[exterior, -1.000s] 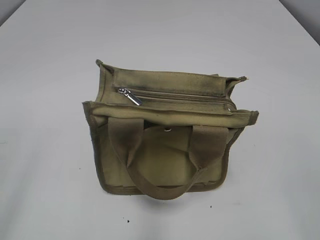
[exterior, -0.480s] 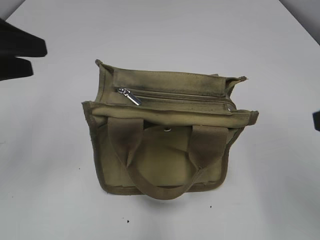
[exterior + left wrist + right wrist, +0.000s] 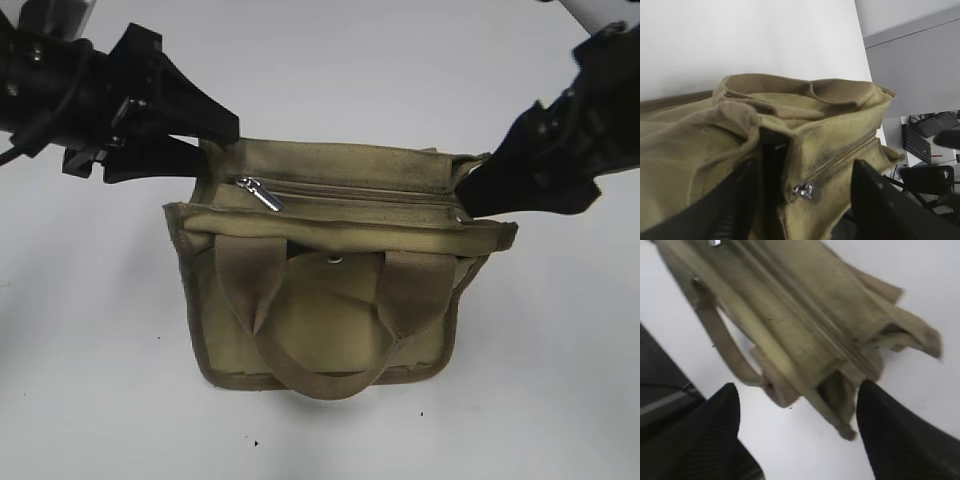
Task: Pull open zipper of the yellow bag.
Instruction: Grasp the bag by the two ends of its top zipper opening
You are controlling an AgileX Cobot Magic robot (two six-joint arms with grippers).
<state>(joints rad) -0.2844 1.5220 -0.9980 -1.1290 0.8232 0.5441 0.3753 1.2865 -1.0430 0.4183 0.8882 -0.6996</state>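
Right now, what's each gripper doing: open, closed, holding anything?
Left gripper: open, straddling the yellow bag's zipper-pull end, holding nothing.
Right gripper: open at the bag's other end, holding nothing.

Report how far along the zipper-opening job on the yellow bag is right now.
Done: both arms are at the small olive-yellow canvas bag, the left gripper at its left end, the right gripper at its right end. In hand: both grippers are open, jaws straddling the bag's ends, nothing clamped. Left: the long olive zipper is fully closed, its small silver pull tab untouched at the left end; gripping and pulling remain.
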